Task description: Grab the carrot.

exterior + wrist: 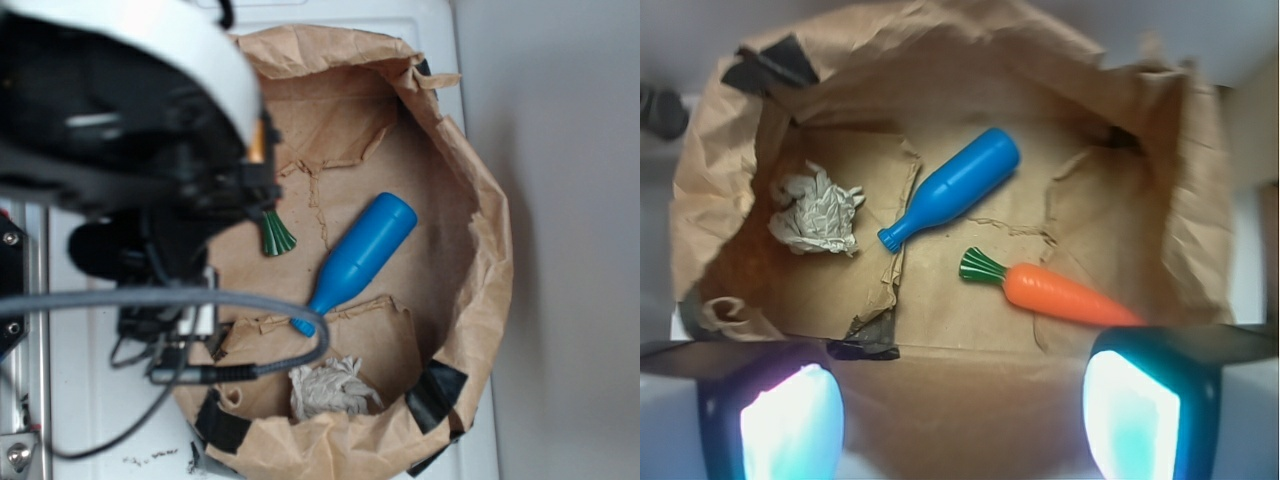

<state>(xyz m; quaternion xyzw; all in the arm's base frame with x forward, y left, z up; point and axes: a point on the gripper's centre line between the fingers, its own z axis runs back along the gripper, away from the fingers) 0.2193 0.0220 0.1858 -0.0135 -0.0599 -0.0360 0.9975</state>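
The blue bottle-shaped pin (954,186) lies at a slant on the floor of the brown paper bag (940,90), and everything else is placed from it. Toward the pin's narrow neck sits a crumpled wad of paper (820,212), apart from the pin with bare floor between. Below the pin lies the carrot (1055,291), near but not touching; a strip of open floor separates them. The bag's crumpled walls rise on every side of the pin, and the wall beyond the carrot's tapered end stands close to it. A torn flap of paper (902,215) lifts from the floor beside the pin's neck. Above the pin the floor is bare up to the far wall.
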